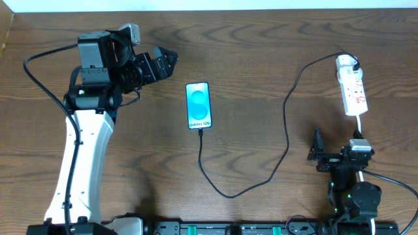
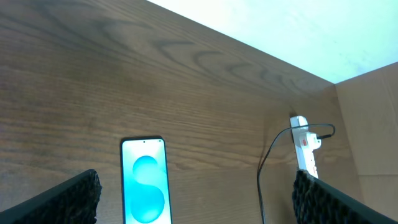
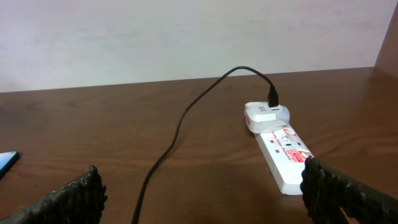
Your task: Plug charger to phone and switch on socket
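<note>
Charger (image 1: 286, 124): thin black cable, judged light and limp, so it would flop if taken mid-length. The best hold looked like the stiffer bit right behind the plug tip. In the overhead view, 12 o'clock being the far edge, it ran from the phone (image 1: 198, 104) at desk (image 1: 261, 39) centre, looped toward 6 o'clock, then climbed to the white adapter (image 3: 266, 115) at 2 o'clock. The tip touched the phone's 6 o'clock edge; could not tell if it was seated.

Phone lay flat, screen up and lit. Probably slick glass and light, likely to skid under a push, so it should be braced by its side edges.

Socket (image 1: 353, 91) lay at 2 o'clock, a white strip with red marks and the adapter on its far end. It looked light and might slide when pressed; the switch was too small to pick out.

Left fingers (image 2: 68, 199) were spread wide and empty, hovering at 10 o'clock of the phone and apart from it. Right fingers (image 3: 68, 202) were spread wide and empty at 4 o'clock, near the socket but not touching.
</note>
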`<state>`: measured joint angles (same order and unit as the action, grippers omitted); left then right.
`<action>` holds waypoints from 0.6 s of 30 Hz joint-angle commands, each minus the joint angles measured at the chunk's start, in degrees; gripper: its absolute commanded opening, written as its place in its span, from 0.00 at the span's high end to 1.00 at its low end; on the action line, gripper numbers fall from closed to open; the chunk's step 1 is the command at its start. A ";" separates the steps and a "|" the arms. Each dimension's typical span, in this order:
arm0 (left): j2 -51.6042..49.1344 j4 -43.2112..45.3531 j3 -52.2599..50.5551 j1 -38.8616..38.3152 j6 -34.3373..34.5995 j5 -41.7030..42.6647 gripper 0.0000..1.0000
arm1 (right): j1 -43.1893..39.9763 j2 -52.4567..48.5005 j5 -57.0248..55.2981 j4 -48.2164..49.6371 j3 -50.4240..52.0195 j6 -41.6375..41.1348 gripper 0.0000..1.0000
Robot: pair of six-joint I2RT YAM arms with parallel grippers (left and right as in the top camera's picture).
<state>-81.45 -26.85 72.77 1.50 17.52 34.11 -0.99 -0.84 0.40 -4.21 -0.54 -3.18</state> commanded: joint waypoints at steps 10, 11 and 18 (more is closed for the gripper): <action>8.46 -3.91 -0.17 0.20 -3.37 -13.03 0.02 | 0.72 0.52 -0.46 -0.09 0.22 0.28 0.01; 10.01 -4.94 -0.20 0.20 -3.39 -15.21 0.02 | 0.72 0.52 -0.46 -0.09 0.22 0.31 0.01; 22.56 -11.23 -1.38 -0.35 -15.04 -20.70 0.02 | 0.72 0.52 -0.46 -0.09 0.22 0.28 0.01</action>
<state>-64.40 -37.01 72.53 1.50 11.42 17.93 -0.99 -0.82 0.38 -4.21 -0.54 -3.16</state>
